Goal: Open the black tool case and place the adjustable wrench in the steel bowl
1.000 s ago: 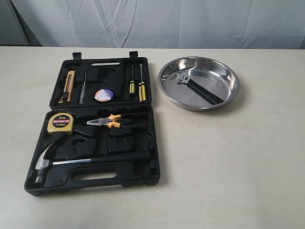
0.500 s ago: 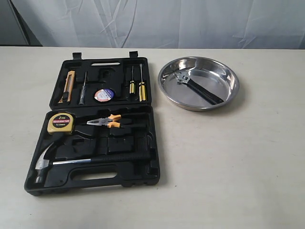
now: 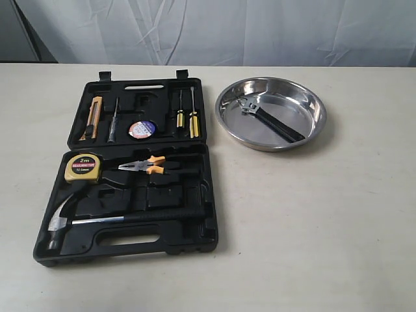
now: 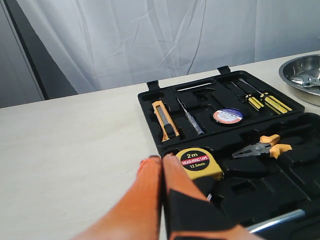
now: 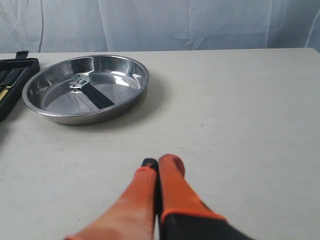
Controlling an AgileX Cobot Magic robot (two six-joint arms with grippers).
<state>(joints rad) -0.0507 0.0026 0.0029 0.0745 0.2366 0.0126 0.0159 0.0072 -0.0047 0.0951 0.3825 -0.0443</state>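
Observation:
The black tool case [image 3: 201, 188] lies open flat on the table, lid half toward the back; it also takes up the right part of the left wrist view [image 4: 295, 117]. The adjustable wrench [image 3: 270, 118] rests inside the steel bowl [image 3: 312, 130] to the case's right, and shows likewise in the right wrist view, wrench [image 5: 90, 90] in bowl [image 5: 130, 102]. Neither gripper appears in the exterior view. My left gripper [image 4: 161, 160] is shut and empty, held high and short of the case. My right gripper [image 5: 159, 162] is shut and empty over bare table, well short of the bowl.
In the case sit a yellow tape measure [image 3: 82, 167], orange-handled pliers [image 3: 148, 166], a claw hammer [image 3: 97, 220], a utility knife [image 3: 93, 119], screwdrivers [image 3: 186, 114] and a tape roll [image 3: 142, 129]. A white curtain hangs behind the table.

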